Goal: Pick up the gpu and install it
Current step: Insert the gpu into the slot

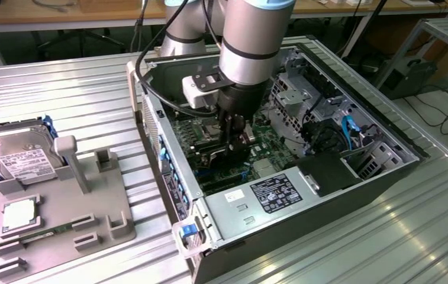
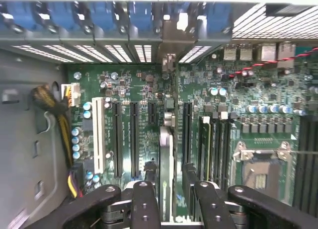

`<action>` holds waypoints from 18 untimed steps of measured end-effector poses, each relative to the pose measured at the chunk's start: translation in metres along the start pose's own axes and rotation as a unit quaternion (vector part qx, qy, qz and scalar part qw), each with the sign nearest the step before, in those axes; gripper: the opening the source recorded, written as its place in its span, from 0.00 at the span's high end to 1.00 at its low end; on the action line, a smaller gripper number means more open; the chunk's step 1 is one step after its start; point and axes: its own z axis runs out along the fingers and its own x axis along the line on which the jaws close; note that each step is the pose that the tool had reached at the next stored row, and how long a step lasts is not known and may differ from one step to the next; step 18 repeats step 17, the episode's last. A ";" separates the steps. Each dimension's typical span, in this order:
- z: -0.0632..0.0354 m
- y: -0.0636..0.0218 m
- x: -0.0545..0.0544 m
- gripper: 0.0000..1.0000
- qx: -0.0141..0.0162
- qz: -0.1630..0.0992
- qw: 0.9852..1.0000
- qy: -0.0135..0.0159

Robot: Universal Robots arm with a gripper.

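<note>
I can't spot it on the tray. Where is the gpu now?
Inside the computer case, the gpu stands edge-on between the gripper fingers, over the motherboard's black slots.

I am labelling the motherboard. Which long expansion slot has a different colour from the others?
The white slot, the one nearest the yellow cable bundle; the other long slots are black. The gpu stands apart from it.

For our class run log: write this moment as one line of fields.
gripper: part open around gpu | place: inside computer case, over motherboard slots | gpu: edge-on, not gripped
</note>
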 end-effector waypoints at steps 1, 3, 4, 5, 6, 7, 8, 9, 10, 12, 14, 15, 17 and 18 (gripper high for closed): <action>-0.0004 0.0000 0.000 0.65 0.000 0.000 1.000 0.000; -0.0004 -0.0001 0.000 0.66 0.000 0.000 1.000 0.000; -0.0004 0.0000 0.000 0.66 0.000 0.000 1.000 0.000; -0.0004 0.0000 0.000 0.73 0.000 0.000 1.000 0.000; -0.0004 0.0000 0.000 0.80 0.000 0.000 1.000 0.000; -0.0004 0.0000 0.000 0.80 0.000 0.000 1.000 0.000; -0.0004 0.0000 0.000 0.85 0.000 0.000 1.000 0.000; -0.0004 0.0000 0.000 0.89 0.000 0.000 1.000 0.000; -0.0005 0.0000 0.000 0.89 0.000 0.000 1.000 0.000; -0.0004 0.0000 0.000 0.89 0.000 0.000 1.000 0.000; -0.0004 0.0000 0.000 0.89 0.000 0.000 1.000 0.000; -0.0004 0.0000 0.000 0.89 0.000 0.000 1.000 0.000; -0.0004 0.0000 0.000 0.89 0.000 0.000 1.000 0.000; -0.0004 0.0000 0.000 0.89 0.000 0.000 1.000 0.000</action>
